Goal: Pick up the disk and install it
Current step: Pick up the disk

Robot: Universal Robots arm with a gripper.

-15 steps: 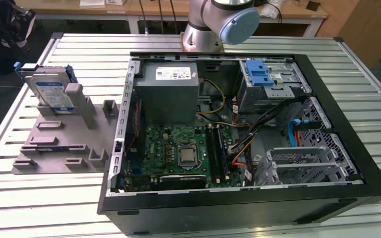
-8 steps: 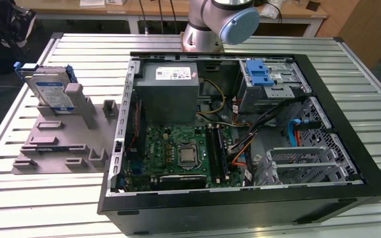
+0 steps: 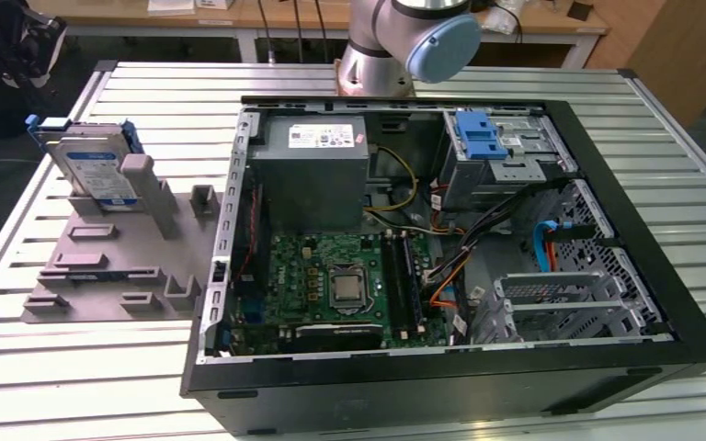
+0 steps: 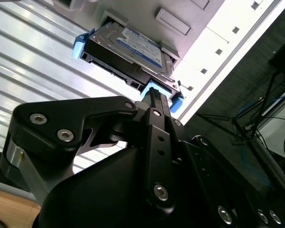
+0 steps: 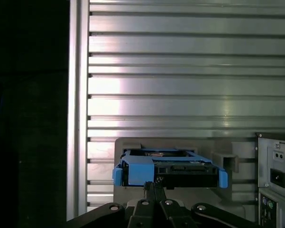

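The disk (image 3: 89,170), silver with a white-and-blue label and a blue bracket, stands on edge in a grey holder (image 3: 108,266) on the slatted table, at the exterior view's left of the open computer case (image 3: 647,230). In both wrist views my gripper (image 4: 154,93) (image 5: 154,186) points toward the disk (image 4: 133,47) (image 5: 168,167) from a distance. Its fingers are closed together with nothing between them and are apart from the disk.
Inside the case lie a grey power-supply box (image 3: 316,175), a motherboard (image 3: 341,285), loose cables, a blue latch on a perforated cage (image 3: 488,138) and a metal drive cage (image 3: 562,303). The arm's base (image 3: 390,46) stands behind the case.
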